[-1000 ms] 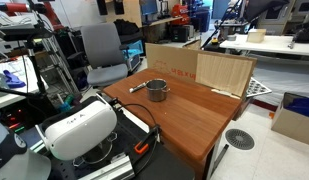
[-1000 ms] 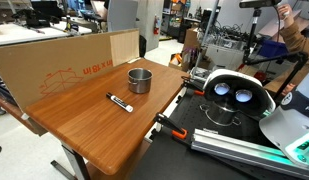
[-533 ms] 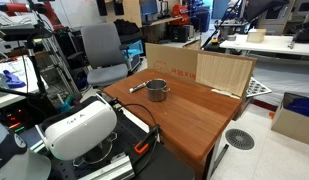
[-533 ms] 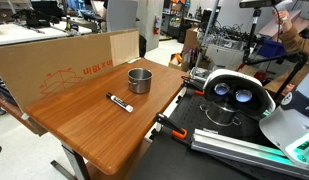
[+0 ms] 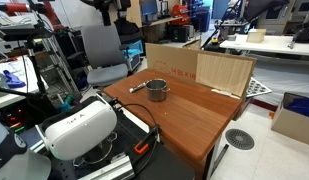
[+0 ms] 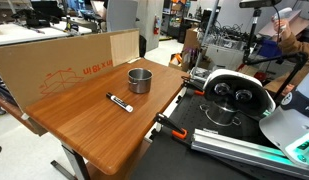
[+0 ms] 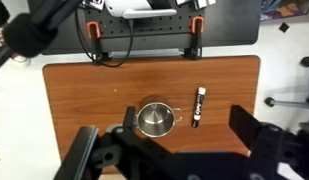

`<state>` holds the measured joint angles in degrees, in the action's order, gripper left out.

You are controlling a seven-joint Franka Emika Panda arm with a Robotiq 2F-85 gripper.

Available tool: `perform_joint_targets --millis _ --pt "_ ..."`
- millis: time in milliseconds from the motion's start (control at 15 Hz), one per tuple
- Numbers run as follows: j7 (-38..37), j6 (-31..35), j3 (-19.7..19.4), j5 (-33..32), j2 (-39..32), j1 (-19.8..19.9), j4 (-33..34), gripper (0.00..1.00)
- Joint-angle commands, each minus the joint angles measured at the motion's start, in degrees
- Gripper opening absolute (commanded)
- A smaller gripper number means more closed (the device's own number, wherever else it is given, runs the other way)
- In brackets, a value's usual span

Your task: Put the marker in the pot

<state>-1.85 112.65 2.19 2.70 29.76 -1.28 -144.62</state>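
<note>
The wooden surface (image 6: 104, 125) fills the lower left of an exterior view. The pot (image 6: 140, 80) stands upright on it near frame centre. The marker (image 6: 119, 102) lies flat below-left, near but apart.

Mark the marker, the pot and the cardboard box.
marker (image 6: 119, 102): in an exterior view, on the middle of its barrel.
pot (image 6: 140, 86): in an exterior view, on its outer side wall.
cardboard box (image 6: 64, 62): in an exterior view, on its long printed face.
</note>
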Motion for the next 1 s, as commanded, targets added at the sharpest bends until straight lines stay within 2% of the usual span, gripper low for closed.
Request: perform_joint_targets --millis 0,267,933 --pt "-1.0 3.8 1.0 0.7 -4.3 -1.0 -0.2 1.0" --pt "-1.9 6.0 2.8 -0.4 -10.7 -1.8 -0.2 1.0" --pt "-4.1 16.2 4.4 -0.8 -24.9 -3.3 4.0 1.0"
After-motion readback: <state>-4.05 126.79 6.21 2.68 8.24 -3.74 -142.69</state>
